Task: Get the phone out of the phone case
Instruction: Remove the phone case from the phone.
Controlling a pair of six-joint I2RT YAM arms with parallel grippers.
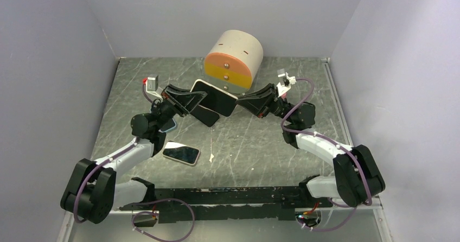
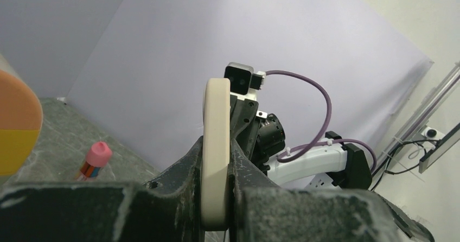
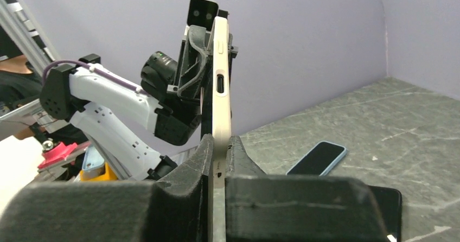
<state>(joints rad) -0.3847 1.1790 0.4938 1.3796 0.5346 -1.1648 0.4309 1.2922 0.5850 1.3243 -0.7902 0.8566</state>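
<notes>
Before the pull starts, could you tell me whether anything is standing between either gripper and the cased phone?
Nothing visible: the left gripper and the right gripper both clamp the cased phone, held above the table.

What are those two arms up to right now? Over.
Left end effector, right end effector: both shut on cased phone, aloft between them. Spare phone on table below.

Soft, even light; faint shadows; blurry foreground

Cream phone case [image 2: 216, 160], grey marbled table [image 1: 260, 144]
</notes>
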